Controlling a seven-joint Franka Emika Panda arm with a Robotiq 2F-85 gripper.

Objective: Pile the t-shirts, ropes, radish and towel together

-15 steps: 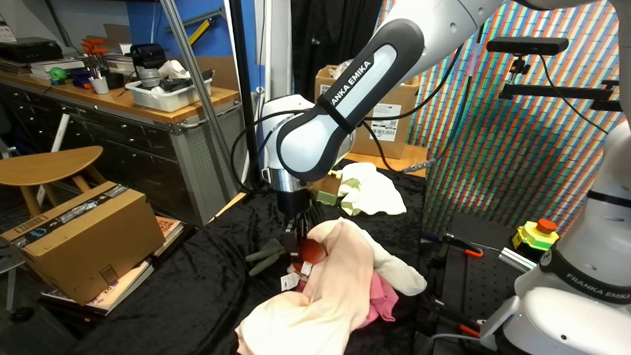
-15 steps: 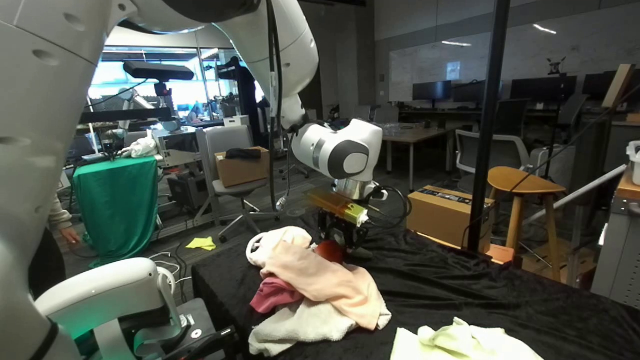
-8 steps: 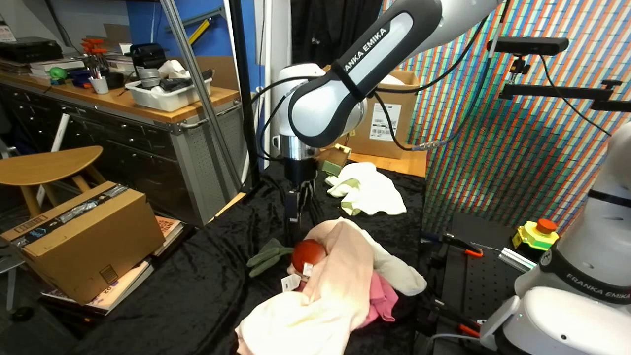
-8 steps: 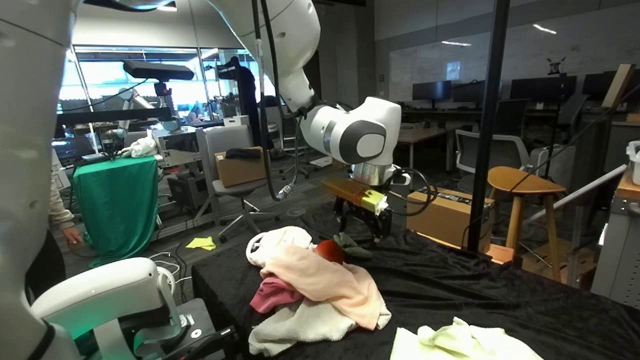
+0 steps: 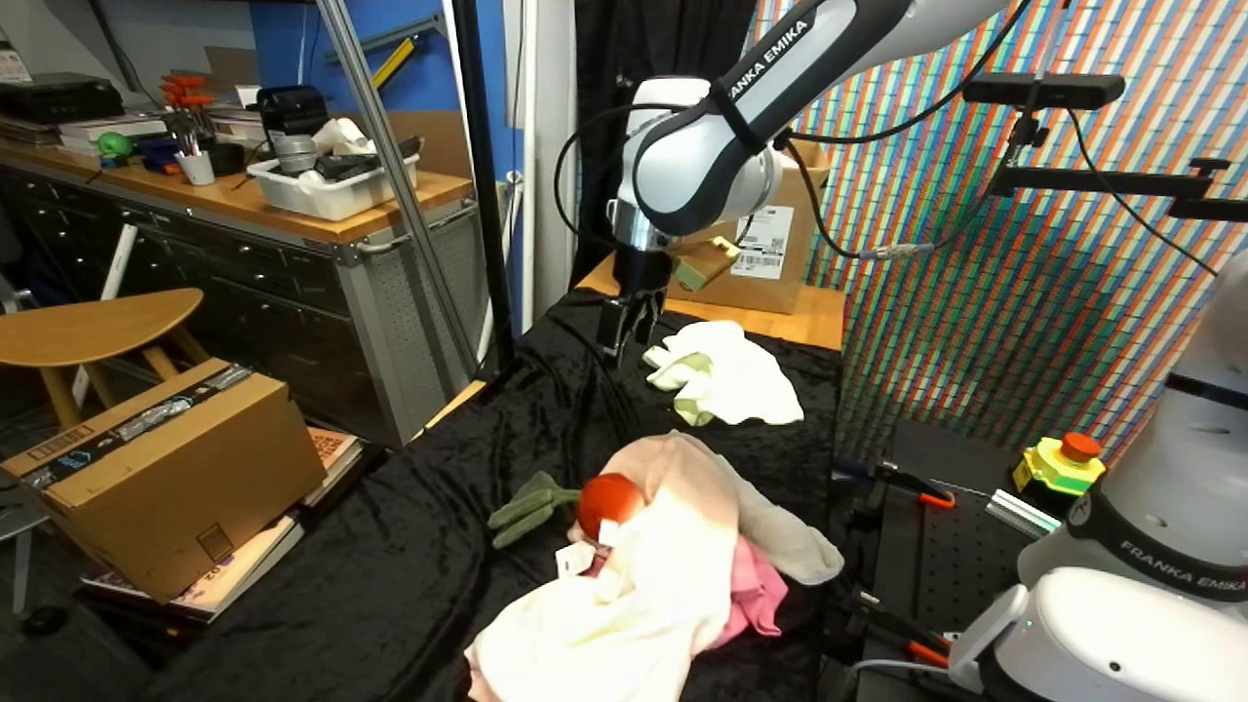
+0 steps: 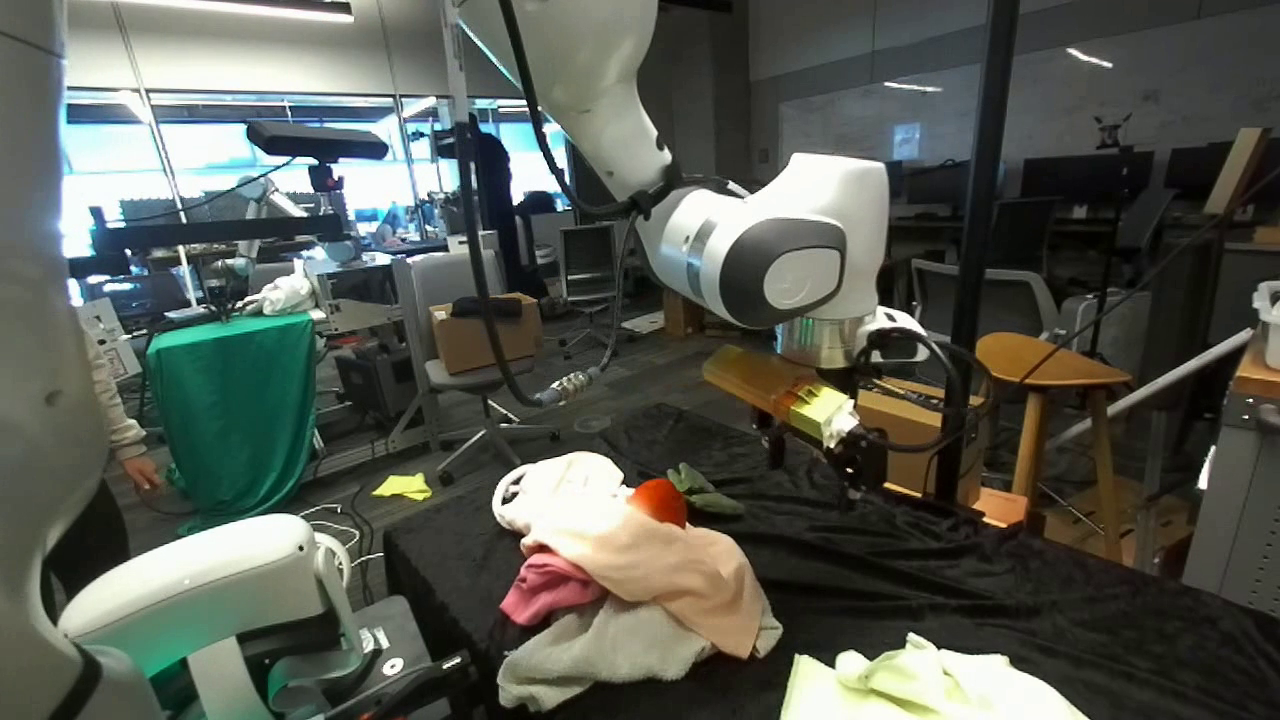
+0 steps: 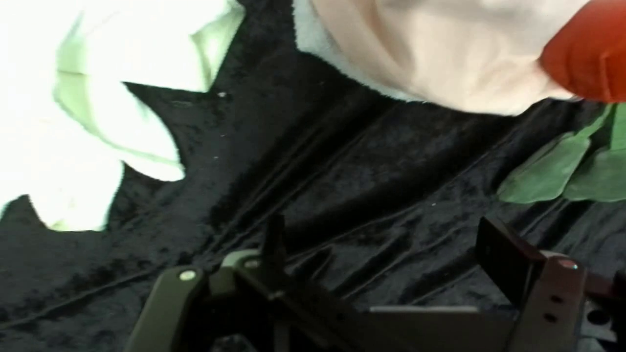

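Observation:
The red radish (image 5: 611, 502) with dark green leaves lies against the pile, also in an exterior view (image 6: 658, 502) and the wrist view (image 7: 594, 54). The pile has a peach cloth (image 5: 643, 604) on top, with a dark pink cloth (image 5: 756, 590) and a whitish fuzzy towel (image 6: 610, 645) under it. A pale yellow-green cloth (image 5: 726, 375) lies crumpled apart from the pile, also in the wrist view (image 7: 29, 146). My gripper (image 7: 384, 244) is open and empty above the black cloth, beside the pale cloth in an exterior view (image 5: 629, 349). I cannot make out any ropes.
A black velvet cloth (image 5: 390, 575) covers the table. A tall cardboard box (image 5: 770, 239) stands behind the pale cloth. A metal post (image 5: 390, 146) rises past the table's edge. A second cardboard box (image 5: 185, 478) sits beyond the table.
My gripper has risen from the radish, leaving it at the pile, and has moved away from the pile to beside the pale cloth. The pile and pale cloth stay put.

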